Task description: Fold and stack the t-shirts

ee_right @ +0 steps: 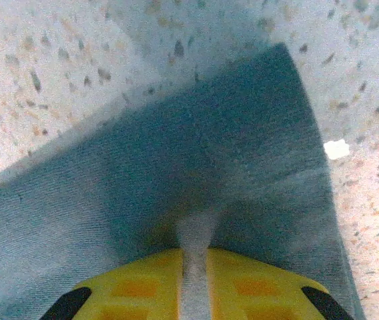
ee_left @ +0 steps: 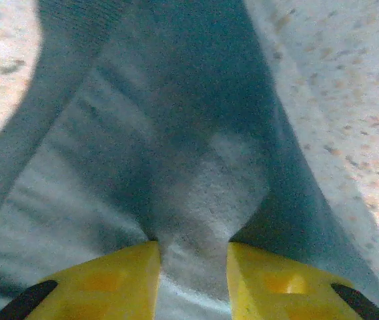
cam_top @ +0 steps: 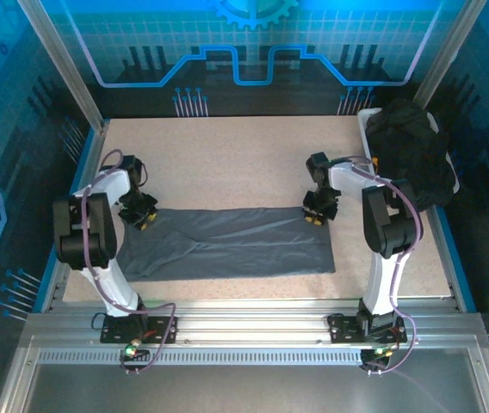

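Observation:
A slate blue-grey t-shirt [cam_top: 227,241] lies folded into a long flat strip across the near half of the table. My left gripper [cam_top: 145,219] sits at the strip's far left corner, where in the left wrist view a bunched fold of the cloth [ee_left: 196,200] fills the gap between its yellow fingers [ee_left: 109,280], and the left gripper [ee_left: 193,267] is still closing on it. At the far right corner, my right gripper [cam_top: 316,215] pinches a thin ridge of the same shirt [ee_right: 196,173] in a narrow slit, so the right gripper [ee_right: 195,273] is shut on it. Black t-shirts [cam_top: 412,159] are heaped at the back right.
The black heap sits in a white bin [cam_top: 367,120] against the right rail. Bare speckled tabletop [cam_top: 227,159] stretches behind the strip. A small white scrap [ee_right: 337,149] lies on the table beside the shirt's right edge. Metal frame posts stand at the back corners.

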Action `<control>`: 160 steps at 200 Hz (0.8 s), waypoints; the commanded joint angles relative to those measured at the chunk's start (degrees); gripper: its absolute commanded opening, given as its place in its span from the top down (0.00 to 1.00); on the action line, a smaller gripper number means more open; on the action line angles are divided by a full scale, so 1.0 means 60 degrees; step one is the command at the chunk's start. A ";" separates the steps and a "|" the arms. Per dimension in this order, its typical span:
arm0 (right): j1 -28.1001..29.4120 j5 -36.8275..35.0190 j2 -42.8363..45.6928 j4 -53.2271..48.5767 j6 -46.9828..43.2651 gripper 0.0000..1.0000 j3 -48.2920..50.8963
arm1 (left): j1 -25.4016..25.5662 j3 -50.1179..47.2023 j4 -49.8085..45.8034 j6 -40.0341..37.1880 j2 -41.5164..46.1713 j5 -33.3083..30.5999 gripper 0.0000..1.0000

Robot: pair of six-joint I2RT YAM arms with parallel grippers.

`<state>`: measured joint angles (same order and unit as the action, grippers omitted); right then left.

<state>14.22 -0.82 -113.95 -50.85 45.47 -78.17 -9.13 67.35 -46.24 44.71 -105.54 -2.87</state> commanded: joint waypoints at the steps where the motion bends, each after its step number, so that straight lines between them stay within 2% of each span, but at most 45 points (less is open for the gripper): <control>1: -0.0308 -0.0348 -0.0859 -0.0853 -0.0343 0.83 -0.0677 | -0.0029 0.0332 0.0181 0.0088 -0.0503 0.0911 0.70; 46: -0.1066 0.0317 -0.2205 -0.1573 -0.0687 0.82 -0.2736 | 0.0305 0.1620 0.0128 0.0160 -0.1590 0.1359 0.70; 86: -0.1746 0.0896 -0.4181 -0.2625 -0.1119 0.80 -0.6044 | 0.0305 0.3151 0.0383 -0.0044 -0.2647 0.2153 0.69; 105: -0.2013 0.1191 -0.5252 -0.3212 -0.1410 0.80 -0.7931 | 0.0305 0.3651 0.0553 -0.0190 -0.2597 0.2089 0.67; 120: -0.2052 0.1412 -0.5548 -0.3429 -0.1780 0.76 -0.8960 | 0.0320 0.3511 0.1134 -0.0444 -0.2078 0.2057 0.62; 137: -0.1927 0.1532 -0.4963 -0.3016 -0.2192 0.69 -0.8837 | 0.0398 0.3031 0.1888 -0.1103 -0.1277 0.2192 0.56; 148: -0.1777 0.1714 -0.3926 -0.2091 -0.2429 0.62 -0.7794 | 0.0471 0.2655 0.2273 -0.1750 -0.0840 0.2551 0.54; 160: -0.1645 0.2080 -0.2669 -0.0944 -0.2613 0.56 -0.6464 | 0.0517 0.2213 0.2684 -0.2510 -0.0552 0.3420 0.54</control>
<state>2.61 7.35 -141.95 -64.55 34.33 -126.30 -7.31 84.40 -36.23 39.31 -115.63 9.65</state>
